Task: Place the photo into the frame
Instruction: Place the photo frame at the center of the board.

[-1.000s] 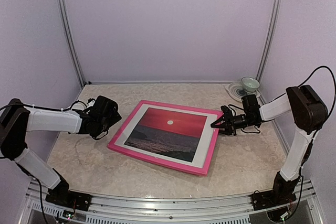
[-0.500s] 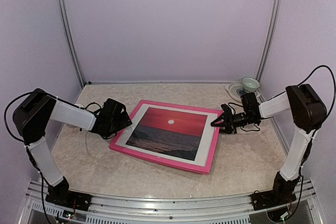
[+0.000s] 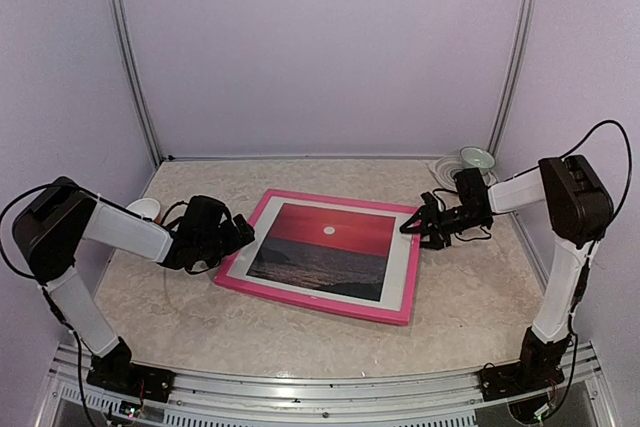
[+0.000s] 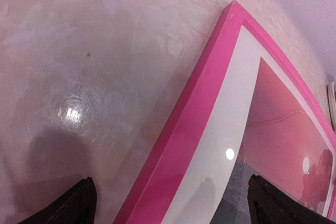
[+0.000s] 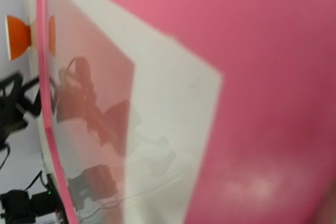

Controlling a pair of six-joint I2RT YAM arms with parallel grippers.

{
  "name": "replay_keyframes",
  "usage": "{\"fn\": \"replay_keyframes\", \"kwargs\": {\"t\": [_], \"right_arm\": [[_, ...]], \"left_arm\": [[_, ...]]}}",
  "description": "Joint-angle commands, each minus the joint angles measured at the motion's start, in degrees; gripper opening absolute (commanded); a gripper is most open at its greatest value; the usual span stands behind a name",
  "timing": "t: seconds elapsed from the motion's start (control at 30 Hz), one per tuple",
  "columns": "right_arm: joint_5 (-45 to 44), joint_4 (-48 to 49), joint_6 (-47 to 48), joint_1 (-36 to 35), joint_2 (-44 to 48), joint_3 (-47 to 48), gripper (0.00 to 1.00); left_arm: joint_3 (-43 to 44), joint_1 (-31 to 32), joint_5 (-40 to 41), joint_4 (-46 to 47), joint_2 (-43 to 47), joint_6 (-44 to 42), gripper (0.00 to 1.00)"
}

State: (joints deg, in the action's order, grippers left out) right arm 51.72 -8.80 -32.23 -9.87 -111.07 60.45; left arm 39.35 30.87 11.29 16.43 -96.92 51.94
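Observation:
The pink frame (image 3: pixel 330 304) lies flat mid-table, face up. The red sunset photo (image 3: pixel 320 247) shows inside it, bordered by a white mat (image 3: pixel 400 267). My left gripper (image 3: pixel 238 235) is open at the frame's left edge. In the left wrist view its dark fingers (image 4: pixel 84 203) straddle the pink edge (image 4: pixel 194 129), with the mat (image 4: pixel 231 129) and photo (image 4: pixel 283 129) between them. My right gripper (image 3: pixel 408 230) is at the frame's far right corner. The right wrist view is filled by pink frame (image 5: pixel 273 77) and mat (image 5: pixel 168 103), with the fingers out of sight.
A small pale bowl on a plate (image 3: pixel 477 159) stands in the back right corner. A small white and orange object (image 3: pixel 145 209) sits behind my left arm. Walls enclose the table on three sides.
My left gripper has moved right to the frame's left edge. The frame has shifted and turned slightly. My right gripper has moved a little farther back with the corner.

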Motion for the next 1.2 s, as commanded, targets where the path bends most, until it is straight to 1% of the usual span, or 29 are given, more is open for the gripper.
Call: {"fn": "replay_keyframes", "kwargs": {"t": [0.0, 0.13, 0.27, 0.47, 0.67, 0.9, 0.97, 1.07, 1.13, 1.17], "right_arm": [[-2.19, -1.67, 1.6, 0.99, -2.0, 4.1, 0.58], [-5.39, -3.82, 2.01, 0.99, -4.16, 6.91, 0.63], [-9.79, -6.62, 2.67, 0.98, -5.41, 10.07, 0.67], [-12.9, -9.95, 2.99, 0.67, -6.97, 15.13, 0.69], [-21.77, -16.59, 5.62, -1.19, -7.59, 21.12, 0.72], [-28.6, -19.96, 7.34, -2.45, -7.57, 24.89, 0.73], [-31.62, -20.97, 7.78, -3.03, -6.6, 25.31, 0.74], [-37.66, -21.8, 8.8, -4.54, -2.59, 23.98, 0.76], [-41.48, -21.62, 10.0, -6.14, 2.06, 22.05, 0.8], [-42.91, -20.68, 10.73, -6.81, 4.55, 20.71, 0.87]], "left_arm": [[-3.55, 1.97, -3.21, -1.59, 3.05, 3.11, 0.99], [-4.28, 4.21, -2.44, -1.59, 4.71, 4.04, 0.99], [-4.37, 5.89, -2.32, -1.03, 4.43, 4.77, 0.99], [-4.46, 8.06, -2.67, 0.43, 3.03, 5.92, 0.99], [-4.87, 8.77, -2.1, 0.63, 2.91, 6.67, 0.99], [-5.08, 8.77, 0.04, -1.8, 5.47, 6.7, 0.99], [-4.84, 8.77, 1.34, -3.69, 6.96, 6.61, 0.99], [-4.0, 8.77, 4.29, -8.2, 11.0, 5.57, 0.99], [-2.78, 8.77, 6.28, -12.04, 14.13, 3.73, 0.99], [-1.99, 8.77, 7.09, -13.99, 15.51, 2.31, 0.99]]}}
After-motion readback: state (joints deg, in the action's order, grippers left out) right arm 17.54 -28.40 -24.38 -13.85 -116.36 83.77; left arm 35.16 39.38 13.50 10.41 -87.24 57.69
